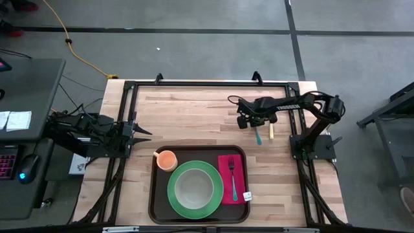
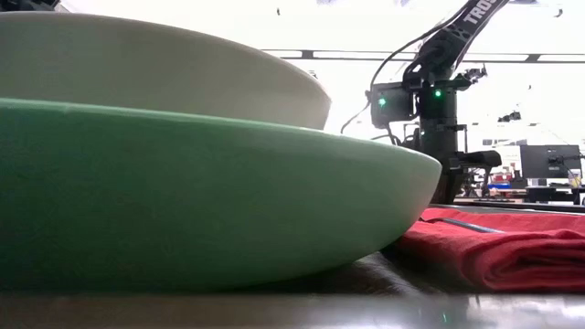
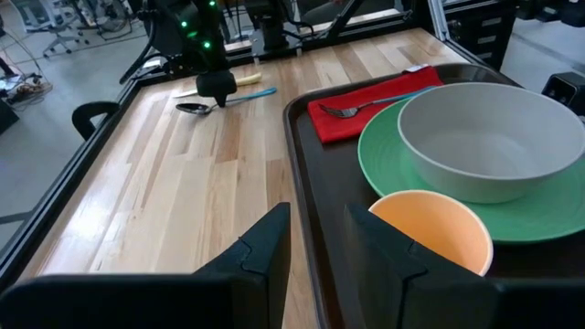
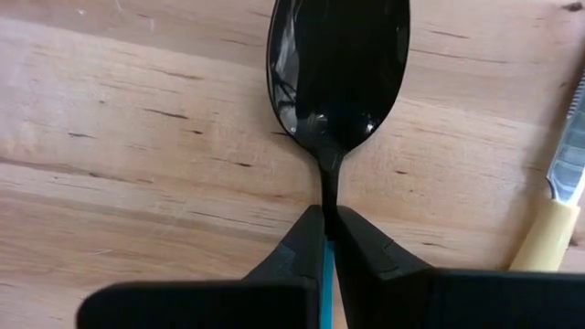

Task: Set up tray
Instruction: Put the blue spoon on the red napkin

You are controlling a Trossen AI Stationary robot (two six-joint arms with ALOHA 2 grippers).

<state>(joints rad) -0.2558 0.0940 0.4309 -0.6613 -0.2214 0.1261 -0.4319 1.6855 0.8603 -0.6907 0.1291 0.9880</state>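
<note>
The tray (image 1: 199, 215) lies flat on the table (image 1: 194, 116), at the middle of the near edge, long side parallel to that edge.

On the tray: a green plate (image 1: 175, 196) in the centre with a pale grey bowl (image 1: 193, 186) sitting in it; an orange cup (image 1: 167, 159) in the tray's far-left corner, just beside the plate; a red napkin (image 1: 223, 184) along the tray's right side with a fork (image 1: 231, 175) lying on top, tines toward the far edge.

Right claw (image 1: 250, 122) is over the right half of the table, toward the far edge, well apart from the tray. Its fingers (image 4: 302, 247) are pressed together on the blue handle of a spoon (image 4: 336, 64); the spoon's bowl lies on the wood, beyond the fingertips. A knife (image 1: 271, 131) with a cream handle lies on the table just beside the spoon, not touching it.

Left claw (image 1: 143, 131) hangs at the left edge of the table, near the tray's far-left corner. Its fingers (image 3: 265, 247) stand apart with nothing between them; the orange cup is close in front of it.
</note>
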